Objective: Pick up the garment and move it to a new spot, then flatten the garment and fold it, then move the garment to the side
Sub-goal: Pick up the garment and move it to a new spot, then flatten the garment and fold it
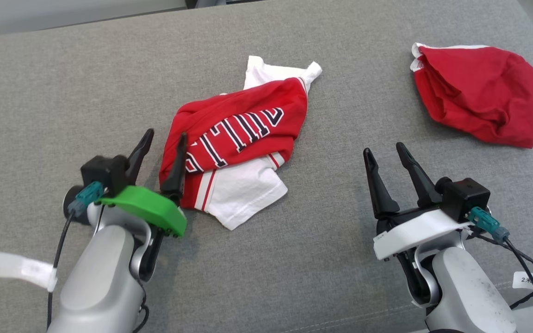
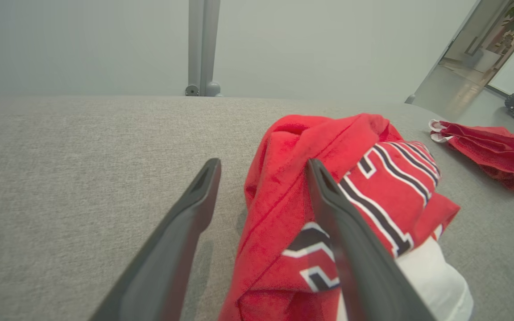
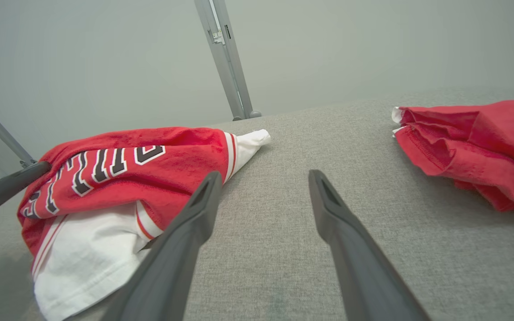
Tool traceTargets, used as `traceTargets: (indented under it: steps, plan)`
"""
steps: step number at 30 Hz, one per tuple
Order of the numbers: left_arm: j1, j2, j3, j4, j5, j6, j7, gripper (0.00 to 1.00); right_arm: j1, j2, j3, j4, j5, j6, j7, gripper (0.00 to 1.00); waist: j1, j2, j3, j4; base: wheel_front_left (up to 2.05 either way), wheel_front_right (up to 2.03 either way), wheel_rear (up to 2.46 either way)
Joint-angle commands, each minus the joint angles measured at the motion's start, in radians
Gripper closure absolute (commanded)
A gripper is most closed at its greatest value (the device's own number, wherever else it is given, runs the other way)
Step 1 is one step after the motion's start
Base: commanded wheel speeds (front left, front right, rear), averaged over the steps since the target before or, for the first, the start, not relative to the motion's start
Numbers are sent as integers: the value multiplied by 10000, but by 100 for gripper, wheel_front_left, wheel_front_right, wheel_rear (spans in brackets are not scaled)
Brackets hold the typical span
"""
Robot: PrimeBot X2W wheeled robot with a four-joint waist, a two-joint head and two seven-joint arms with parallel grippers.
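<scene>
Now | garment (image 1: pixel 234 143) crumpled, long axis near-left to far-right | left claw (image 1: pixel 165 134) apart | right claw (image 1: pixel 383 148) apart

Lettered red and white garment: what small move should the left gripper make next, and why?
Probably close the left gripper on the red edge of the garment to start spreading it: it lies crumpled, jaws open, one finger over that edge.

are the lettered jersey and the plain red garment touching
Apart. The head view shows a wide strip of bare grey surface between the lettered jersey and the plain red garment.
</scene>
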Motion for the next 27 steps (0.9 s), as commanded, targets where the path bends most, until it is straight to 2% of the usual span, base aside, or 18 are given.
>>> traceTargets:
  steps: [1,9,14,20,27]
  plan:
    - [321,-54,230,-82,193,4,1,0,134,-13,20,36,28,-15,-20,0,0,-1,-169,105,0,0,0]
    - [2347,-674,2318,-1619,1378,3,3,0,489,-12,487,341,164,-15,-18,0,0,-1,-909,493,0,0,0]
    - [3395,-922,2886,-2329,1695,3,3,0,639,-17,860,603,242,-15,-20,0,0,-1,-1212,711,0,0,0]
    - [4441,-1021,2838,-2641,1904,3,3,0,808,-18,1352,1073,296,-15,-20,0,0,-1,-1453,1243,0,0,0]
    - [4515,-1019,2387,-2654,1658,2,3,0,421,-34,1586,1872,277,-15,-20,0,0,-1,-1254,2270,0,0,0]
